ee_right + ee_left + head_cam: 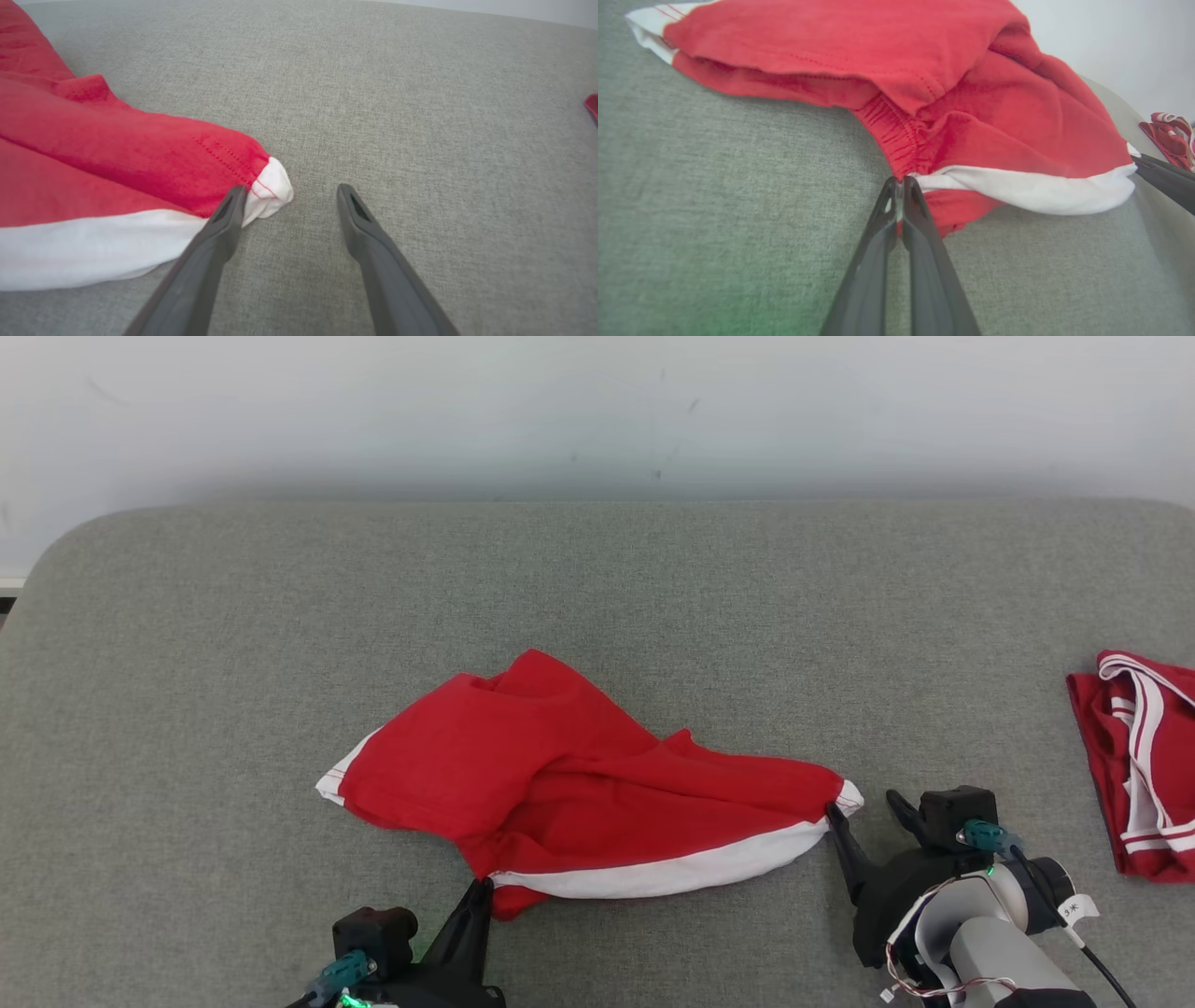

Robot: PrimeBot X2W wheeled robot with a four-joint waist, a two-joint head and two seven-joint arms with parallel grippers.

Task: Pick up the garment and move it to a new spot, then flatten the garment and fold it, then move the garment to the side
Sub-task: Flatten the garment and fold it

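Left gripper (900, 184) jaws clenched on crumpled red garment (560, 775) — white-banded hem; right gripper (290, 189) jaws released.

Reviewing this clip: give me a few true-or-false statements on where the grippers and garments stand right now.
1. The left gripper is shut at the red garment's near edge. True.
2. The right gripper is clamped on the garment's white corner. False: its jaws stand open, with one finger against that corner.
3. A second garment, red with white stripes, lies near the table's right edge. True.
4. The red garment lies flat and neatly folded. False: it is crumpled.
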